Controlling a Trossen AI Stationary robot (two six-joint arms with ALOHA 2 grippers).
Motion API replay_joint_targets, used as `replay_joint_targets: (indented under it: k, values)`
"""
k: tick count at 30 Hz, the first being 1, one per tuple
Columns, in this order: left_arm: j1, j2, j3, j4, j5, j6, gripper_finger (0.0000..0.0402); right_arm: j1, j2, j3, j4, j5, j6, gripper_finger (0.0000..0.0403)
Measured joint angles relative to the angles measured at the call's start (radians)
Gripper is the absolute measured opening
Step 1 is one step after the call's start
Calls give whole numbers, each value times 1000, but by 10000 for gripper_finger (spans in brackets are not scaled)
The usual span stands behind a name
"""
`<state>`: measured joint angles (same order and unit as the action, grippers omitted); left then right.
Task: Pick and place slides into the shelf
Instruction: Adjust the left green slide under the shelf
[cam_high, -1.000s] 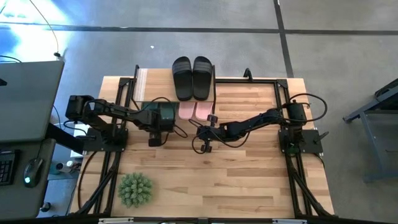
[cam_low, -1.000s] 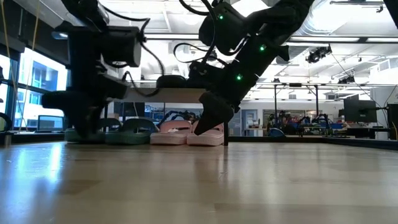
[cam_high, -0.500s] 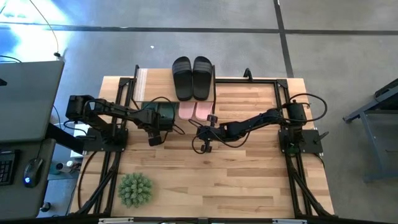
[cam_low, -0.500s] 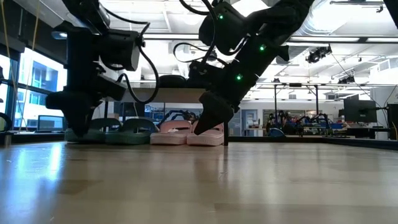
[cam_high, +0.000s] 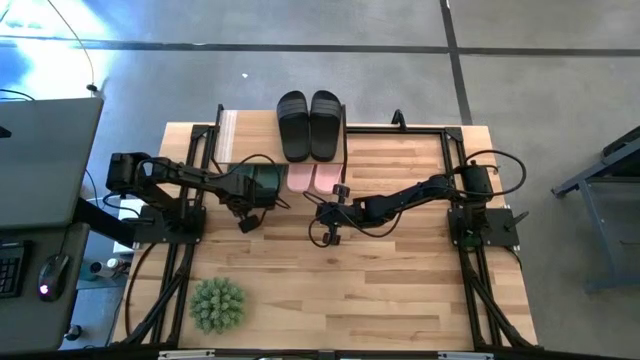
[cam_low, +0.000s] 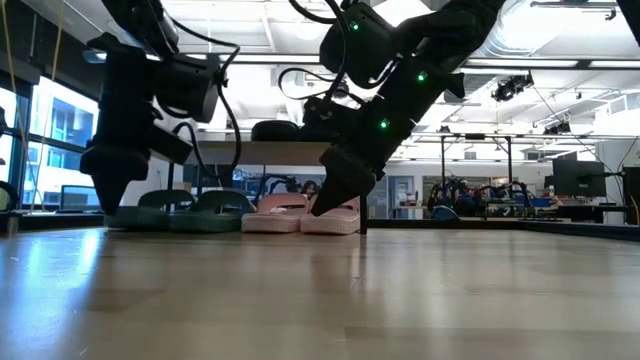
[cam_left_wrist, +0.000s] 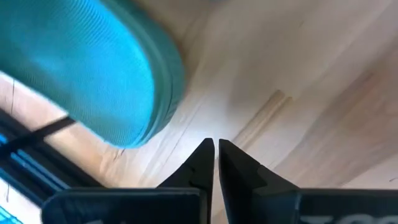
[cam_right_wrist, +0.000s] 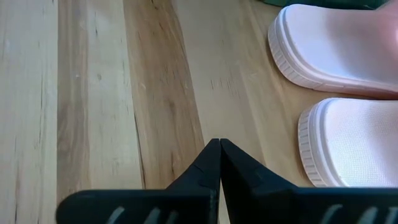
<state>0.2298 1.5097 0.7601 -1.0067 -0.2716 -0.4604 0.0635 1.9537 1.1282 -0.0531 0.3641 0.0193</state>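
Note:
Black slides (cam_high: 309, 125) lie on the shelf's light top board (cam_high: 232, 128). Under that board, soles on the table, the pink slides (cam_high: 315, 178) and dark green slides (cam_high: 266, 180) stand side by side, heels toward the near edge. My left gripper (cam_left_wrist: 216, 149) is shut and holds nothing; it hangs just near-left of a green slide's heel (cam_left_wrist: 93, 68), also seen in the low view (cam_low: 105, 195). My right gripper (cam_right_wrist: 219, 149) is shut with nothing in it, just short of the pink heels (cam_right_wrist: 348, 56), tips close above the table (cam_low: 330, 195).
A spiky green plant ball (cam_high: 217, 305) sits at the table's near left. Black frame rails (cam_high: 455, 215) and cables run along both sides. Bare wood (cam_high: 400, 290) spreads across the near half. A desk with a mouse (cam_high: 52, 275) stands beyond the left edge.
My left gripper has shut with nothing between its fingers and has drawn back from the green slides toward the table's left edge. The slides have stayed where they were.

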Motion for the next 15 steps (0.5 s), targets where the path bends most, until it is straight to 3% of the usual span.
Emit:
replay_joint_targets:
  k: [8,15]
  values:
    - [4,0,-2,-4,-18,-22,5,0,0,0,0,0,-1,0]
    - [75,43,-24,12,-39,0,1,0,0,0,0,2,-1,0]
